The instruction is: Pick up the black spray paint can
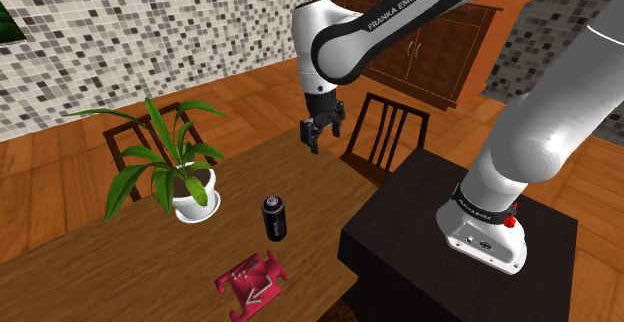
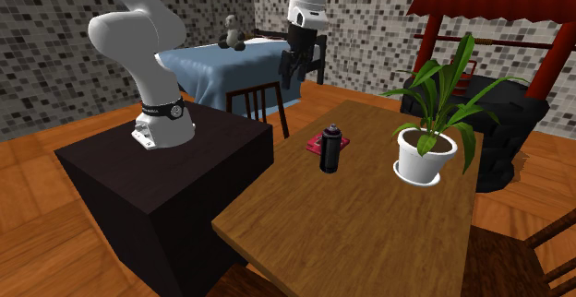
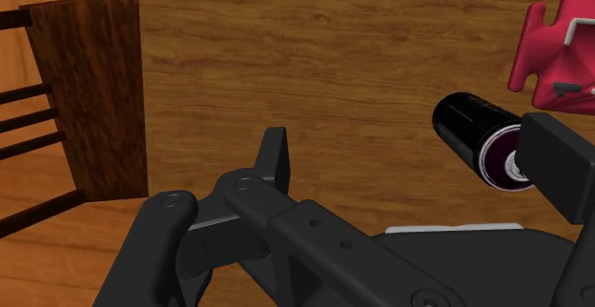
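Plant point(image 1: 172, 165) near can point(image 1: 275, 218), shoulder view; wrist view: claw point(image 3: 412, 143) spread.

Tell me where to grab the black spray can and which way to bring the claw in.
Take the black spray can by its round body, below the cap. It stands upright on the table, so I'd lower the open claw from above and close across the sides. The potted plant and red item stand apart from it.

The wooden table point(image 1: 90, 260) bears a black spray can point(image 1: 275, 218), potted plant point(image 1: 193, 200) and red object point(image 1: 250, 282).
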Tool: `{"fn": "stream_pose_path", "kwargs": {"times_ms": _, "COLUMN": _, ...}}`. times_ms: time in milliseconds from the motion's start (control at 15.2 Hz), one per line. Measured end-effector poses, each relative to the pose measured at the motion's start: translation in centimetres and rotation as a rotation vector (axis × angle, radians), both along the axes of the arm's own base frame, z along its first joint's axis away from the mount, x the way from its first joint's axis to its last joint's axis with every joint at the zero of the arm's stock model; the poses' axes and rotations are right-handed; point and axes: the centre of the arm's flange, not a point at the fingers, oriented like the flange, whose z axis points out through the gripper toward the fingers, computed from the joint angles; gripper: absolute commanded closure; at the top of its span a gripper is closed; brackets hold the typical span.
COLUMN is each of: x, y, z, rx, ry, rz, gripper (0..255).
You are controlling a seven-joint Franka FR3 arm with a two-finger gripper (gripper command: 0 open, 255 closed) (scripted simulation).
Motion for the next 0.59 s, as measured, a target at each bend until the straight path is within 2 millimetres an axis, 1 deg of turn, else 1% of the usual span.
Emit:
{"fn": "stream_pose_path", "kwargs": {"times_ms": 66, "x": 0.5, "y": 0.7, "z": -1.3, "rx": 0.002, "ry": 0.006, "rz": -0.009, "gripper": 0}}
{"fn": "stream_pose_path", "kwargs": {"times_ms": 198, "x": 1.4, "y": 2.2, "z": -2.8, "rx": 0.006, "ry": 0.015, "rz": -0.026, "gripper": 0}}
{"fn": "stream_pose_path", "kwargs": {"times_ms": 330, "x": 2.4, "y": 3.7, "z": -5.1, "rx": 0.010, "ry": 0.026, "rz": -0.044, "gripper": 0}}
{"fn": "stream_pose_path", "kwargs": {"times_ms": 396, "x": 2.7, "y": 4.8, "z": -6.0, "rx": 0.013, "ry": 0.032, "rz": -0.052, "gripper": 0}}
{"fn": "stream_pose_path", "kwargs": {"times_ms": 528, "x": 3.8, "y": 6.2, "z": -8.0, "rx": 0.017, "ry": 0.042, "rz": -0.069, "gripper": 0}}
{"fn": "stream_pose_path", "kwargs": {"times_ms": 594, "x": 4.2, "y": 7.4, "z": -8.8, "rx": 0.019, "ry": 0.047, "rz": -0.078, "gripper": 0}}
